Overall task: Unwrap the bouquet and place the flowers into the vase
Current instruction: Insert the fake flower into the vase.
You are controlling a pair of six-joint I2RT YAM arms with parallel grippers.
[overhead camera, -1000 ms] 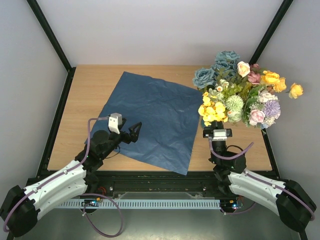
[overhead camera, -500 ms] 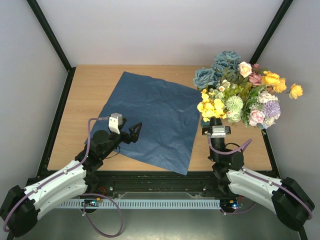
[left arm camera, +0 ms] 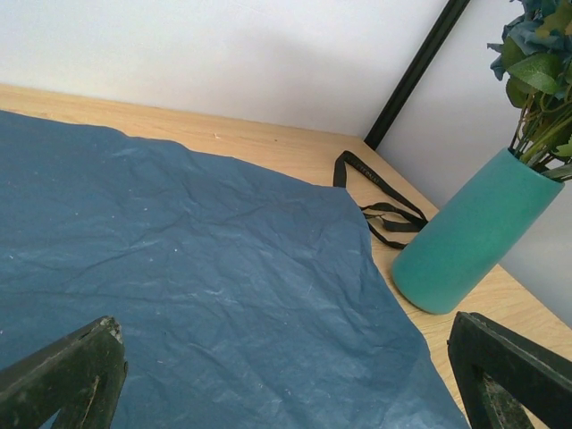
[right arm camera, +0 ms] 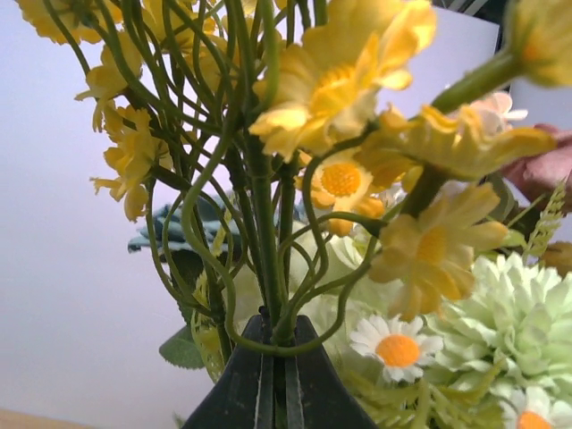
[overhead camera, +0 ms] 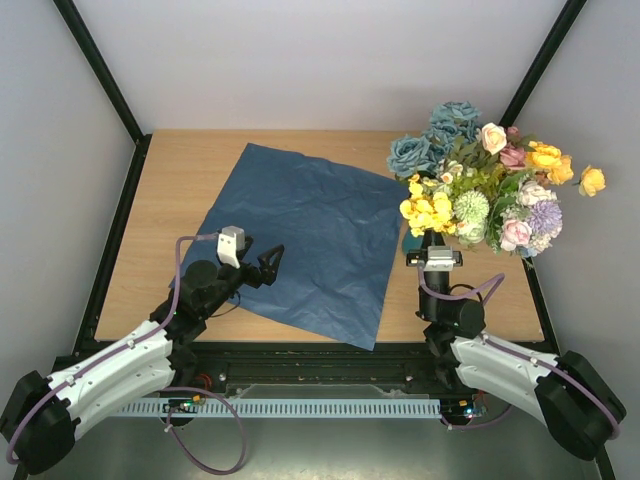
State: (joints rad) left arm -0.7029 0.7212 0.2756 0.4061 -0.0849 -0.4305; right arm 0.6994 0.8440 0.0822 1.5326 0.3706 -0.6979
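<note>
Paper, dark blue and creased, spread flat over the middle of the table, one corner at 12 o'clock, another at 6 near the front edge. Just beside its 3 o'clock corner, the vase: teal, standing on the wood, mostly hidden from above under the blooms. At 11 o'clock of the vase in the left wrist view, a black ribbon, loose and looped on the wood, its near end touching the vase foot or passing behind it, cannot tell which. Black frame posts slanting up from the far corners at 10 and 2 o'clock.

Flowers in the vase, stems down inside its mouth, heads fanned wide toward 1 and 2 o'clock of the table. Blue at the top, pink, orange and yellow to the right, pale green and lilac lower down.

Left gripper at 8 o'clock of the paper, well above the sheet. Jaws spread wide, only paper showing between them, gripping nothing.

Right gripper at 6 o'clock of the flowers, close by the vase, pointing up into the bunch. Jaws pressed together, pinching the thin green stems of a yellow sprig right at the tips. More stems, a small daisy and a pale green bloom crowding close around those tips, blocking all sight of the vase from that wrist.
</note>
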